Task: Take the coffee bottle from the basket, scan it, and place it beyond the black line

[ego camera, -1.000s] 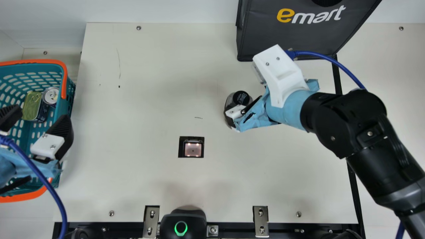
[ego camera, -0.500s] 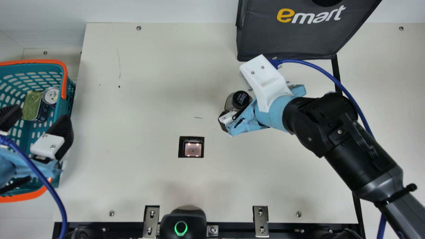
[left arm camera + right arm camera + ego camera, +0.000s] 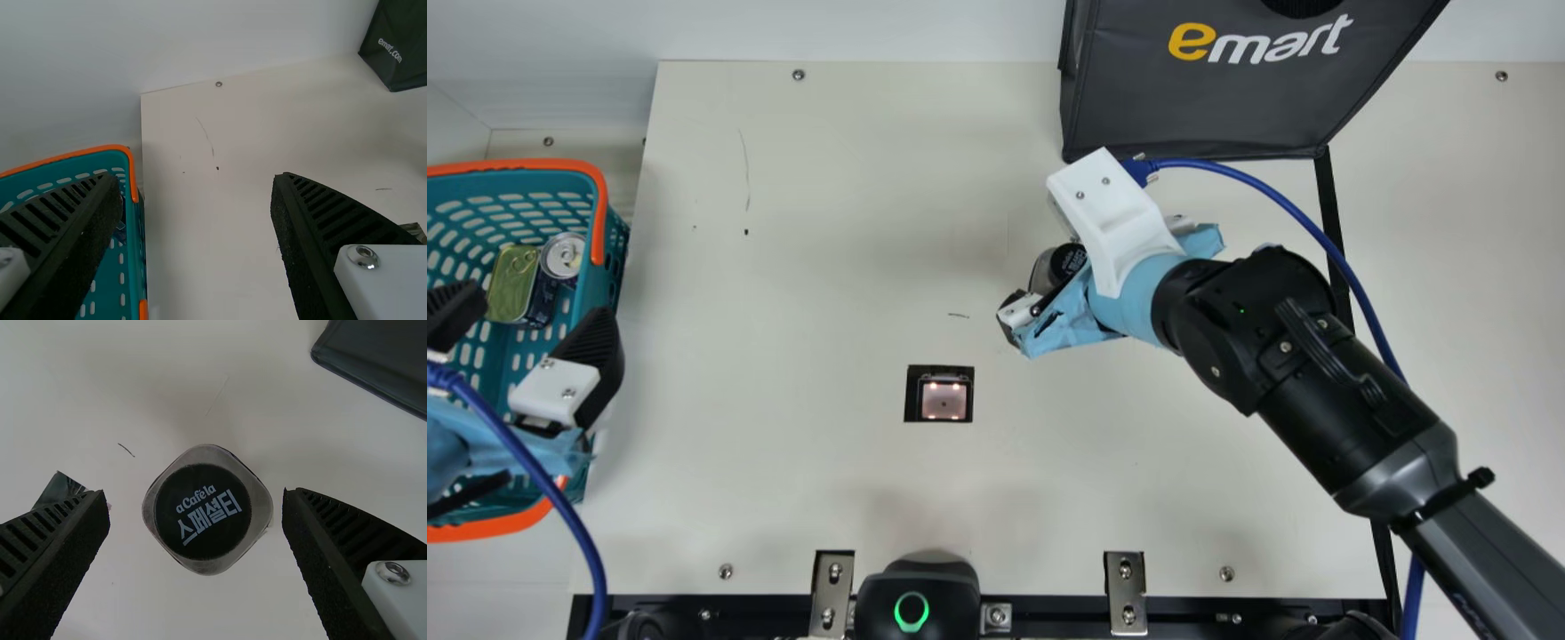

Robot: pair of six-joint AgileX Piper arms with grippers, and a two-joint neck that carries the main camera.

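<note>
Coffee bottle standing upright on the cream table, dark cap facing up, right gripper spread wide, bottle lying between its ribbed fingers, gaps showing on both sides, lit scanner window well apart.

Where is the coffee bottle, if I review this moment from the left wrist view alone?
Observer: It stands on the table, between the fingers of the right end effector. In the right wrist view the coffee bottle shows its dark cap.
Operator: Is it gripped?
Observer: No, the fingers are open, with a gap on each side of the bottle in the right wrist view.
</note>
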